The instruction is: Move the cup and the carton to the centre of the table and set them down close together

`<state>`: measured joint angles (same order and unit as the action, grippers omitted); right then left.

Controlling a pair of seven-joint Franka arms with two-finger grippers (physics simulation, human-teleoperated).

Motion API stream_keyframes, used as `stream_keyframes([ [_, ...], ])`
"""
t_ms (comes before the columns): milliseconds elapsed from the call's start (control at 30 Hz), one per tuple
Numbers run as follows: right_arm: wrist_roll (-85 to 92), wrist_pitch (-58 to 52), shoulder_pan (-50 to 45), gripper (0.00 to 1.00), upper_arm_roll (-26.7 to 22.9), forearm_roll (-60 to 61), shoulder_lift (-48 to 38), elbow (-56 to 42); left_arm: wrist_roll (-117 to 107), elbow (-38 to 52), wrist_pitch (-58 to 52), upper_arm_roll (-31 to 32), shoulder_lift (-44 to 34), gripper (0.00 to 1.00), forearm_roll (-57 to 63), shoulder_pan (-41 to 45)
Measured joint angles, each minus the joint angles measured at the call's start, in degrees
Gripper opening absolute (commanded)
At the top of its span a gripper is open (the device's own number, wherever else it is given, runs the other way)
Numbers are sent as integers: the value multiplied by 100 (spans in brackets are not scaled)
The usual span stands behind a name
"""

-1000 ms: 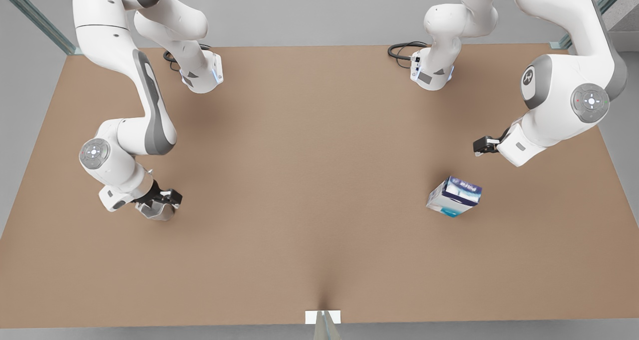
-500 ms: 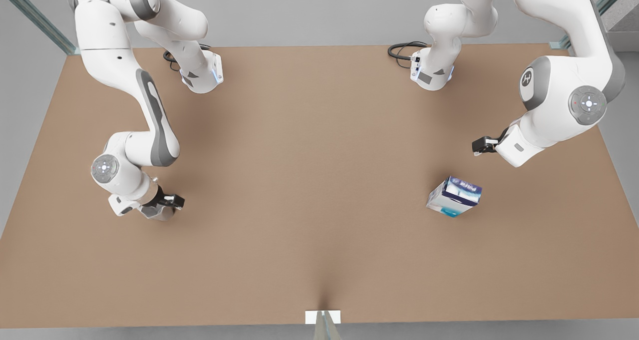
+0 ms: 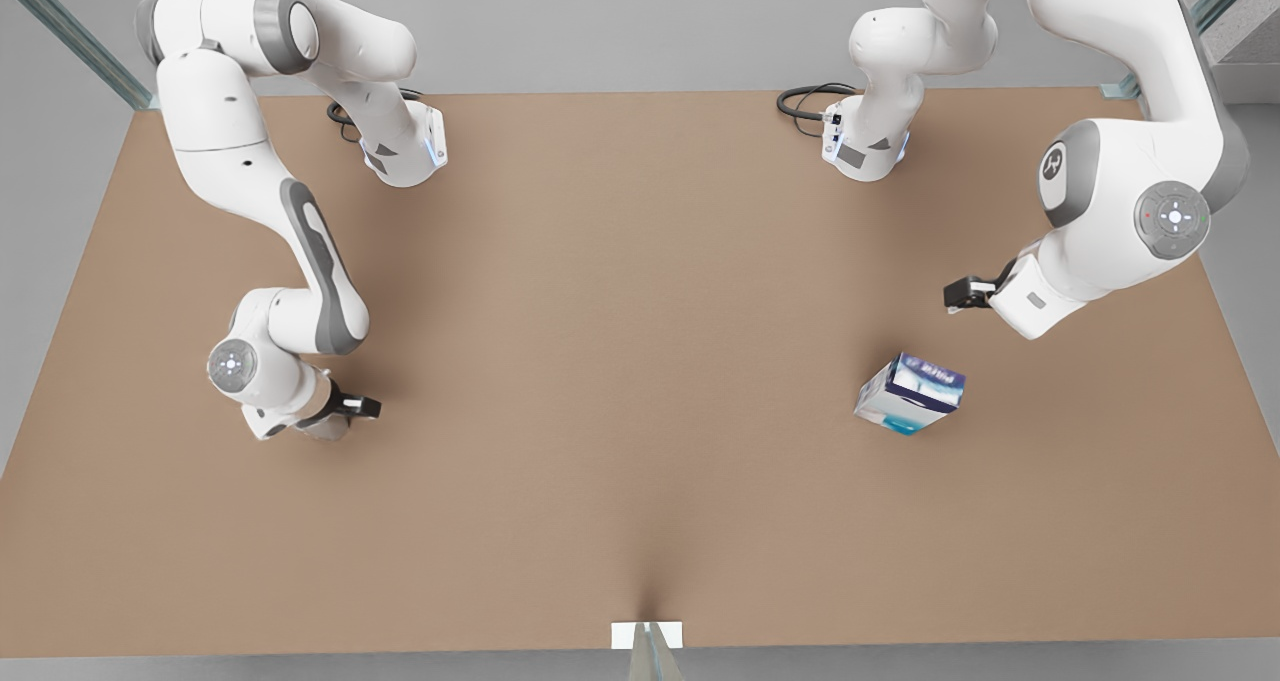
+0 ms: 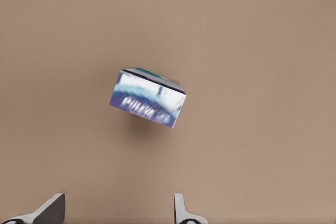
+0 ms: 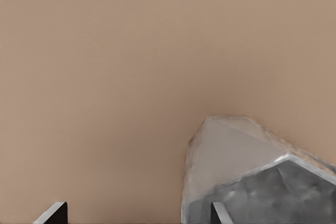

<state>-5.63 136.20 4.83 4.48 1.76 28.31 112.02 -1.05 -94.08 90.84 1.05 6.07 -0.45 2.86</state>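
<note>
The brown table [image 3: 640, 381] carries both task objects, well apart from each other. The carton [image 3: 910, 393] lies about midway between the table's centre and its edge on the front view's right, tilted relative to the table edges, its dark blue-purple lettered face up. The left gripper [image 3: 962, 294] hangs above the table just beside the carton, toward the far edge, not touching it; in the left wrist view its fingertips [image 4: 51, 209] stand wide apart, nothing between them, with the carton [image 4: 148, 98] on bare table beyond them. The right gripper [image 3: 345, 413] is low about midway between the table's centre and its edge on the front view's left. In the right wrist view its fingertips [image 5: 53, 213] are spread wide; the silvery-grey faceted cup [image 5: 252, 174] sits at one fingertip, largely outside the gap. Whether that fingertip touches the cup cannot be told.
</note>
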Motion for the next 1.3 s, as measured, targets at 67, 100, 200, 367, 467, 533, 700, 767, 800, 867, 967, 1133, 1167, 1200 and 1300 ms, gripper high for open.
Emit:
stream_keyframes([
  [67, 1, 28, 45, 100, 18, 0, 118, -54, 0, -2, -2, 0, 7, 100, 0, 6],
  [100, 8, 103, 45, 100, 10, -7, 158, -71, 0, -3, 0, 0, 4, 100, 0, 6],
  [200, 9, 108, 45, 100, 4, -9, 244, -219, 0, 3, -5, 0, 1, 100, 0, 3],
  [367, 96, 104, 52, 100, -8, -53, 311, -264, 13, 48, -5, 0, 21, 100, 0, 1],
  [467, 367, 35, 54, 38, -17, -61, 308, -253, -24, 110, -46, -7, 21, 100, 0, 8],
  [533, 382, -75, 44, 21, -17, -88, 324, -273, -121, 101, -44, -9, 0, 100, 0, 1],
  [700, 369, -85, 44, 21, -17, -290, 327, -277, -220, 82, -41, -16, -18, 100, -1, 9],
  [767, 360, -85, 44, 21, -17, -290, 329, -277, -240, 83, -40, -31, -19, 100, 0, 1],
  [800, 360, -84, 45, 21, -17, -284, 333, -277, -237, 83, -40, -34, -18, 100, -1, -1],
  [867, 354, -83, 45, 21, -17, -287, 325, -277, -246, 83, -40, -35, -18, 100, 0, 3],
  [967, 285, -786, 23, 21, -9, -272, 315, -709, -246, 83, -40, -35, -18, 100, 0, 5],
  [1133, -1115, -1563, 25, 21, 672, -722, 261, -1255, -243, 83, -44, -35, -18, 100, 0, 5],
  [1167, -1610, -1568, 34, 21, 932, -758, 284, -1356, -290, 83, -33, -49, -26, 100, 0, 17],
  [1200, -2291, -1638, 25, 21, 1250, -949, 308, -1440, -440, 73, 20, -169, -35, 100, 0, 72],
  [1300, -3650, -2509, -98, 21, 1830, -1314, 791, -2460, -1987, 4, 490, -193, -10, 100, -28, -53],
])
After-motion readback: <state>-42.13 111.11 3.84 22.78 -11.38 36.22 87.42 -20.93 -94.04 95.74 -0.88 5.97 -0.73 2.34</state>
